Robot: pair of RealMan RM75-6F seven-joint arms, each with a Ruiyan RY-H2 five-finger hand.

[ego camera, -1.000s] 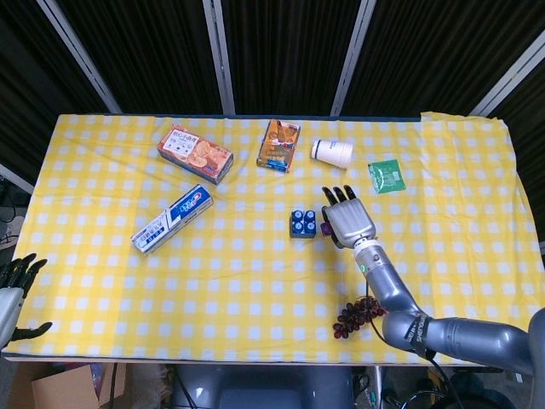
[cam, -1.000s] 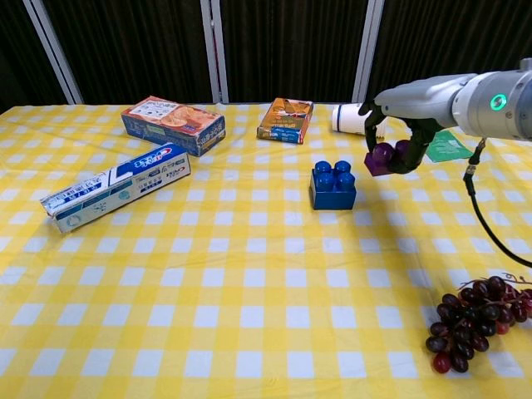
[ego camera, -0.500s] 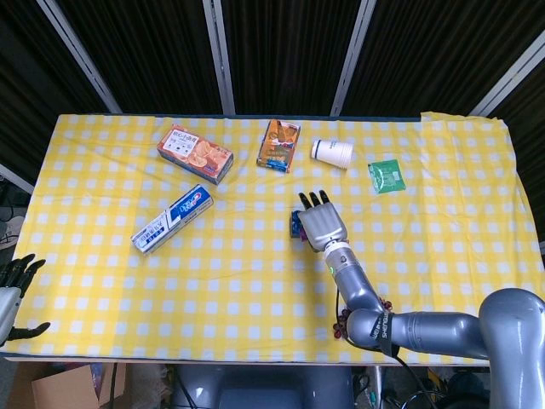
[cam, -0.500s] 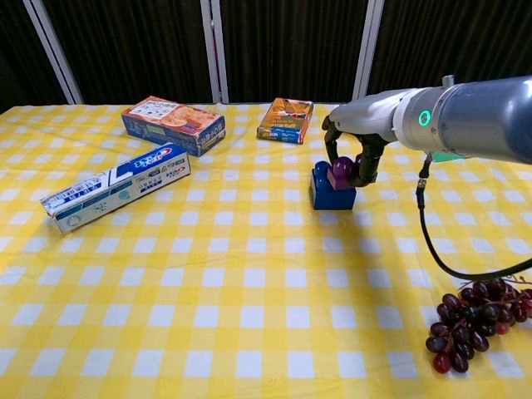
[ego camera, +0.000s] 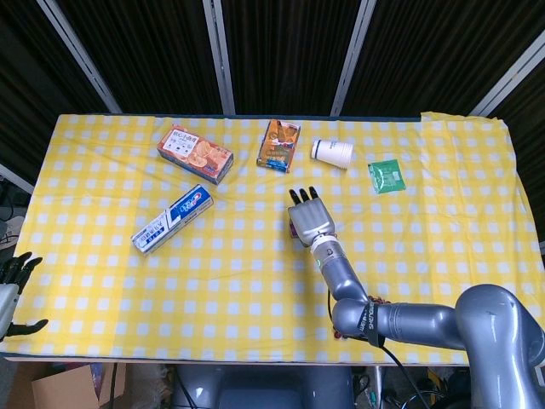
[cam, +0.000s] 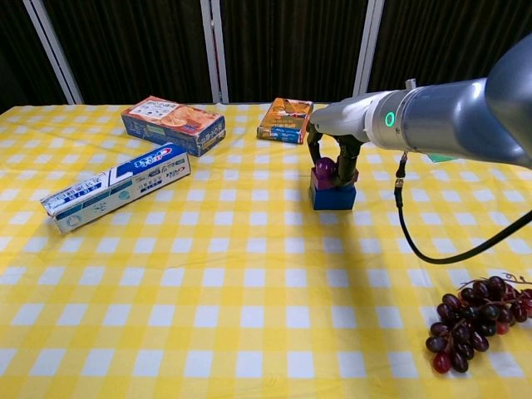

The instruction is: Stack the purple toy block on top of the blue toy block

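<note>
In the chest view the blue toy block (cam: 333, 198) stands on the yellow checked cloth at centre. My right hand (cam: 332, 154) reaches down over it and grips the purple toy block (cam: 324, 171), which is at the blue block's top, toward its left side. Whether the purple block rests on the studs I cannot tell. In the head view my right hand (ego camera: 311, 221) covers both blocks. My left hand (ego camera: 14, 284) hangs off the table's near left corner, fingers apart and holding nothing.
A biscuit box (cam: 173, 125) and a toothpaste box (cam: 116, 185) lie to the left. An orange snack box (cam: 285, 120) sits just behind the blocks. A paper cup (ego camera: 332, 152) and green packet (ego camera: 387, 176) lie at back right. Grapes (cam: 474, 320) are near the front right.
My right hand has carried the purple block leftward from beside the blue block to directly over it and lowered it to the blue block's top. The left hand has barely moved.
</note>
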